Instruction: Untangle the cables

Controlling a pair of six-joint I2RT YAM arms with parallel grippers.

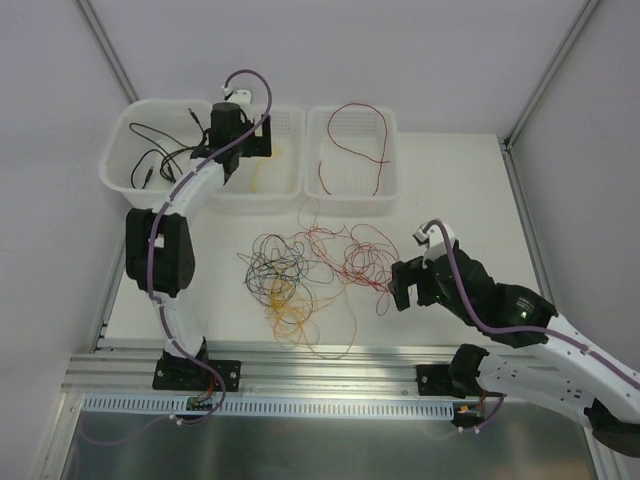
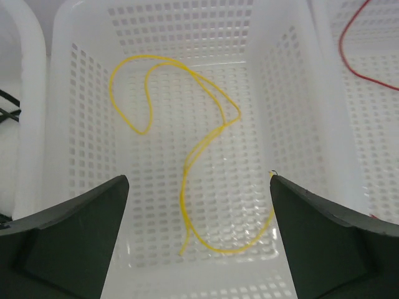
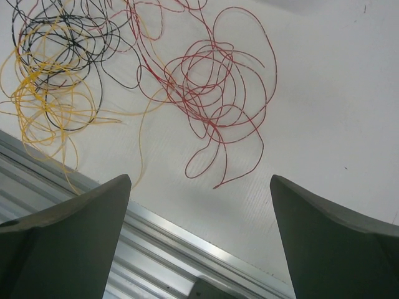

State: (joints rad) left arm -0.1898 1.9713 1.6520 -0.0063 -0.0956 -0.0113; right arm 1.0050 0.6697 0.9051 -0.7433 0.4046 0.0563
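Observation:
A tangle of thin cables [image 1: 300, 268] lies mid-table: black loops [image 3: 68, 43] at left, yellow ones [image 3: 50, 103] toward the front, red ones [image 3: 218, 93] at right. My left gripper [image 1: 258, 140] hangs open over the middle basket [image 2: 293, 93], where a single yellow cable [image 2: 187, 162] lies loose on the floor. One end of that cable curls up beside the right fingertip [image 2: 293, 199]; nothing is between the jaws [image 2: 199, 177]. My right gripper [image 1: 400, 288] is open and empty [image 3: 199, 177], just right of the red loops near the table's front edge.
Three white baskets line the back of the table. The left basket [image 1: 118, 150] holds black cables [image 1: 160, 152], the right basket [image 1: 350, 202] a red cable [image 1: 355, 150]. An aluminium rail [image 3: 162, 237] runs along the front edge below the right gripper.

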